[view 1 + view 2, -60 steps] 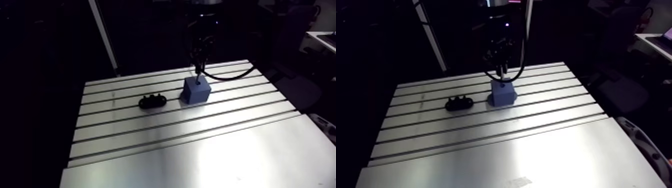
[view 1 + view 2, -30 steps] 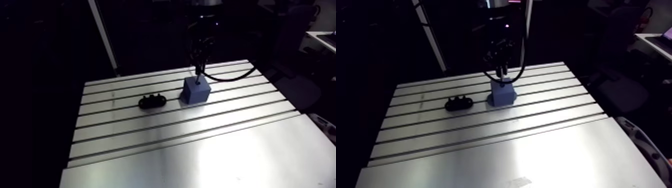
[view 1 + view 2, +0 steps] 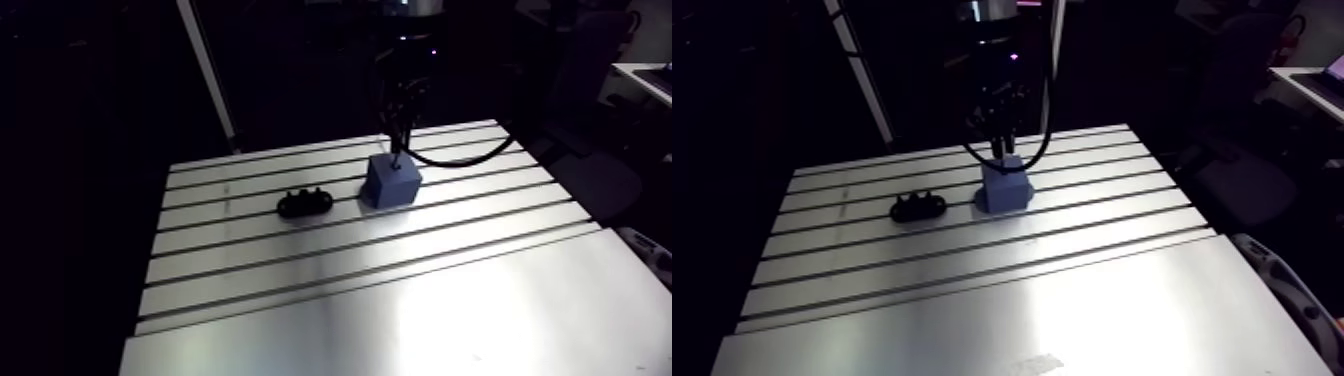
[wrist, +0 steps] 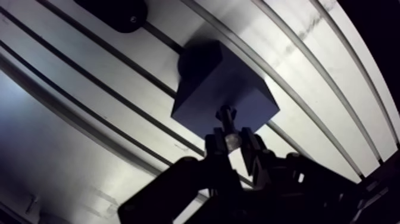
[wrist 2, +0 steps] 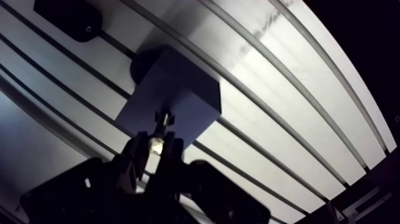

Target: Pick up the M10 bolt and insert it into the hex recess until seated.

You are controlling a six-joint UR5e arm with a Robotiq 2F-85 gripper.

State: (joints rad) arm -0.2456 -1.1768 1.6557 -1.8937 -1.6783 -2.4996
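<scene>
Nearest the wrist cam, the black two-finger gripper (image 4: 230, 142) pinches a small dark metal bolt (image 4: 225, 117) by one end. The free end points straight down, probably so it lines up w/ the hole. Directly under it sits a blue-grey square block (image 4: 208, 83) on the slotted aluminium table (image 3: 400, 300). The bolt tip is at or just above the block's top face; contact is unclear and the recess shows dark around the tip. Beyond, well apart, lies a black lumpy oblong part (image 3: 305, 203). The arm's wrist hangs vertical over the block, fingers down.
</scene>
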